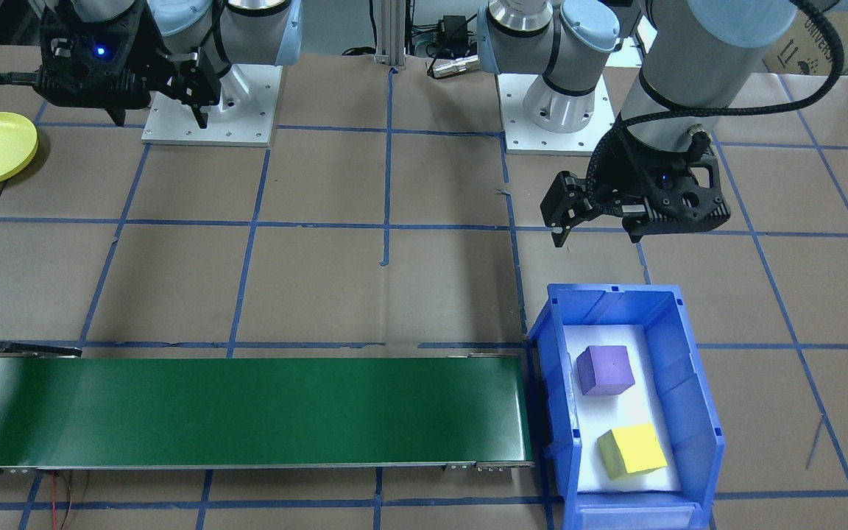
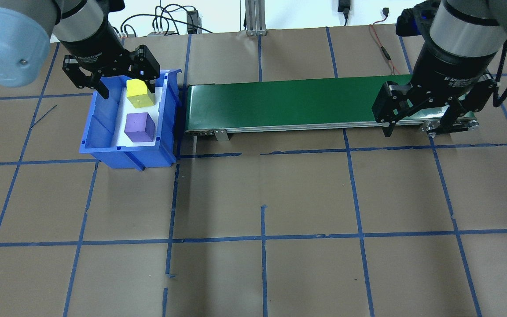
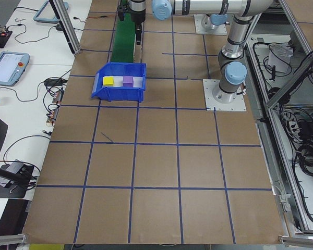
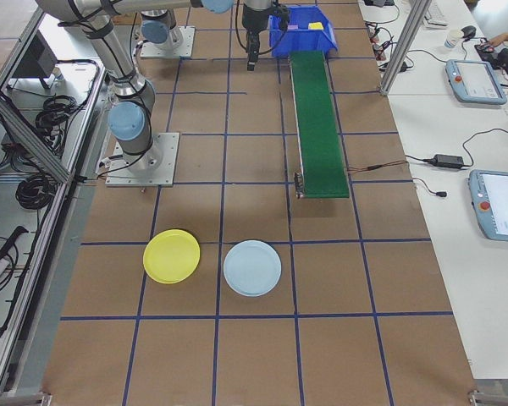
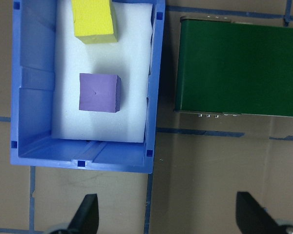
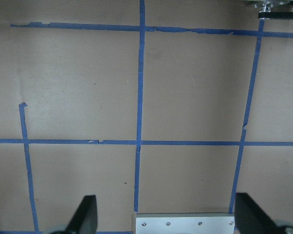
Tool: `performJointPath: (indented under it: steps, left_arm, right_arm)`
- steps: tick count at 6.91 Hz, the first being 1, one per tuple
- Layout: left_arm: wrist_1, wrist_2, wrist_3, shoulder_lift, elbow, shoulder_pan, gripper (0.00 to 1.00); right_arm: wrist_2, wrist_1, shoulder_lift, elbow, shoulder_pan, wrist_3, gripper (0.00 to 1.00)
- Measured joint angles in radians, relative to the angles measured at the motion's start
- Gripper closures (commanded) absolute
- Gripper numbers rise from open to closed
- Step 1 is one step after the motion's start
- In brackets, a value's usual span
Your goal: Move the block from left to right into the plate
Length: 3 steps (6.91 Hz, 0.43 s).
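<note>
bin (image 5: 34, 87): glossy blue plastic, white foam liner
blocks (image 5: 99, 92): matt foam
belt (image 1: 247, 412): smooth green, metal frame
surface (image 2: 306, 193): matt brown paper, blue tape

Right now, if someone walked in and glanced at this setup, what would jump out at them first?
Probably the blue bin on the robot's left, holding a purple block and a yellow block on a white liner. Next to it a long green conveyor belt stretches across toward the robot's right. The left gripper hangs open above the bin, the right gripper hangs open by the belt's far end, and a yellow plate and a pale blue plate lie beyond that end.
</note>
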Motion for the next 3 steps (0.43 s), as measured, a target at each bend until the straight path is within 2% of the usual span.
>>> performJointPath:
  steps: [3]
  left_arm:
    - [0.004, 0.004, -0.016, -0.002, 0.001, 0.006, 0.00]
  right_arm:
    - [0.004, -0.040, -0.001, -0.049, -0.018, 0.002, 0.00]
